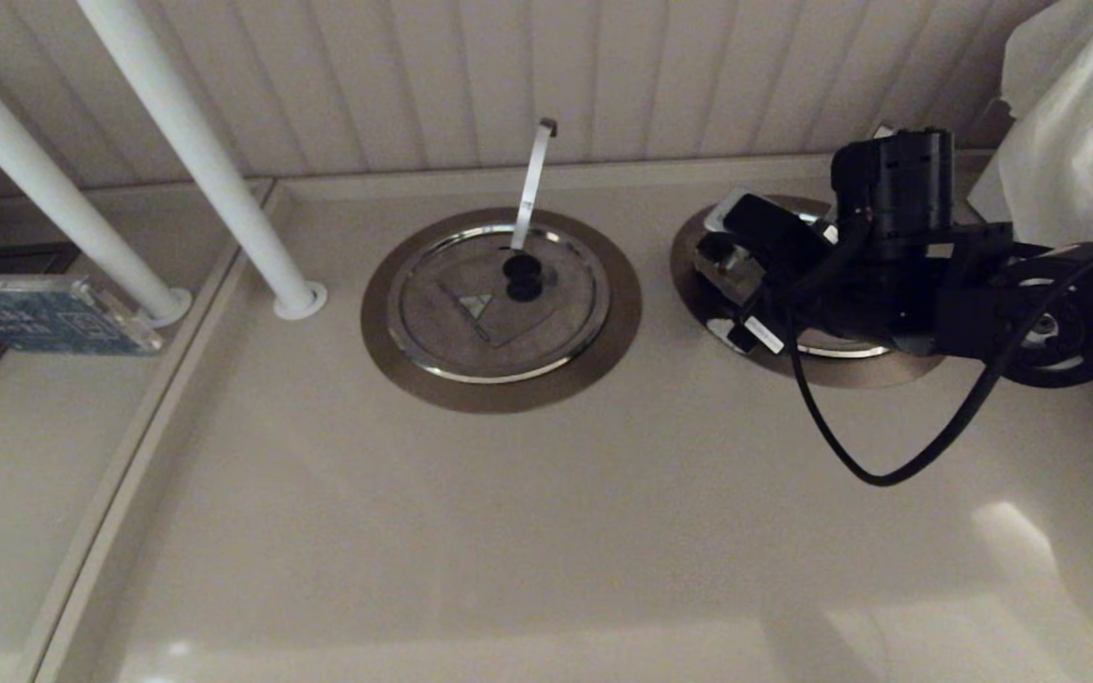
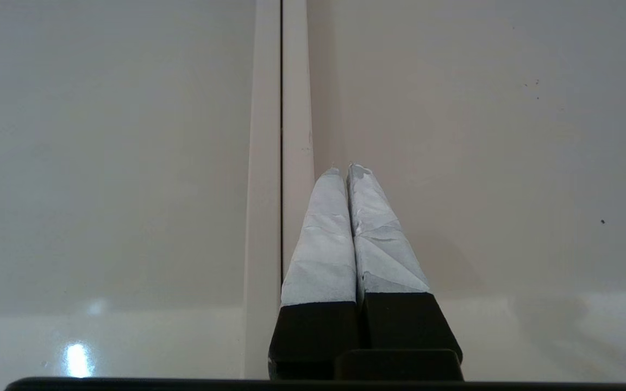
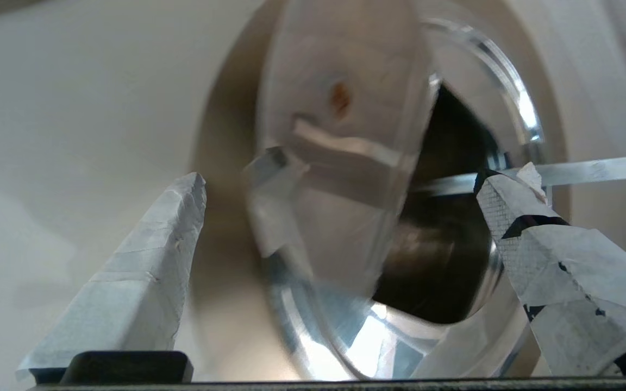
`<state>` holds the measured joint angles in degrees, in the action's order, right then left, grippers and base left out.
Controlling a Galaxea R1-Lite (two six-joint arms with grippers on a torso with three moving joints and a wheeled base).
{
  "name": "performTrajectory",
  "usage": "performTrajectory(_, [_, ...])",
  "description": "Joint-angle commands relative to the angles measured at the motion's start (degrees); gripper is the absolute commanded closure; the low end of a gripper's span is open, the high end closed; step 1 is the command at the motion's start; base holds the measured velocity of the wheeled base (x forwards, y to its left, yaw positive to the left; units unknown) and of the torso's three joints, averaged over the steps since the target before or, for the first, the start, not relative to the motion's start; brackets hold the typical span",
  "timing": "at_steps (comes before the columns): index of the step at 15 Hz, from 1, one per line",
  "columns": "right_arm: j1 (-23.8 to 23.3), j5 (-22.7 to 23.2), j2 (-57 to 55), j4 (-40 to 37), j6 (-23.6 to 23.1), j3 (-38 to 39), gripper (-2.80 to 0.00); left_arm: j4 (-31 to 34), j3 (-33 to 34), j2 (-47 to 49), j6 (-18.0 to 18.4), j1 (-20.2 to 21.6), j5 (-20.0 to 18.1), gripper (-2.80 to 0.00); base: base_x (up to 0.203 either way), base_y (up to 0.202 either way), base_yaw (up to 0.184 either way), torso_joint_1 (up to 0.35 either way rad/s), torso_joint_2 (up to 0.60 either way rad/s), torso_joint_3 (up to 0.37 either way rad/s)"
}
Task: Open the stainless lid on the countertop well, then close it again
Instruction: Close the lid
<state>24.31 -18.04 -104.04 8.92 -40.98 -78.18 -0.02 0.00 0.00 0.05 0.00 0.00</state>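
Note:
The stainless lid [image 1: 841,351] lies on the right-hand countertop well, mostly hidden under my right arm. Its hinged flap [image 3: 345,163] is tilted up and blurred, baring the dark well [image 3: 443,260] inside the brushed collar [image 1: 850,372]. The straight utensil handle [image 3: 590,171] leans out past one finger. My right gripper [image 3: 345,182] is open over the lid, its fingers wide apart on either side of the raised flap and not gripping it. The lid's black knob is hidden. My left gripper [image 2: 345,169] is shut and empty over a countertop seam, outside the head view.
The twin lid [image 1: 499,304] with its hook-tipped handle [image 1: 534,180] sits shut left of the right arm. Two white posts [image 1: 195,152] stand at the back left, next to a blue box [image 1: 44,313]. White cloth [image 1: 1078,123] hangs at the far right. A panelled wall is close behind.

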Motion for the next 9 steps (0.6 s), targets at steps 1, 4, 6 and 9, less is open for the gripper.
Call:
performTrajectory(1, [-0.6,-0.2,-1.2,0.0,-0.2,-1.8,-2.80,-0.1,0.0,0.0,0.0,0.0,0.0,0.00,0.000,0.000,0.000,0.000,0.00,0.000])
performTrajectory(4, [-1.4,-0.4,-1.1,0.0,-0.3,-2.5,-2.80,-0.1,0.0,0.0,0.0,0.0,0.0,0.00,0.000,0.000,0.000,0.000,0.00,0.000])
performTrajectory(6, [-2.2,-0.4,-1.1,0.0,-0.3,-3.0,-2.80,0.0,0.0,0.0,0.0,0.0,0.0,0.00,0.000,0.000,0.000,0.000,0.00,0.000])
performTrajectory(9, [-2.8,-0.4,-0.9,0.0,-0.5,-4.0,-2.80,-0.1,0.0,-0.1,0.0,0.0,0.0,0.00,0.000,0.000,0.000,0.000,0.00,0.000])
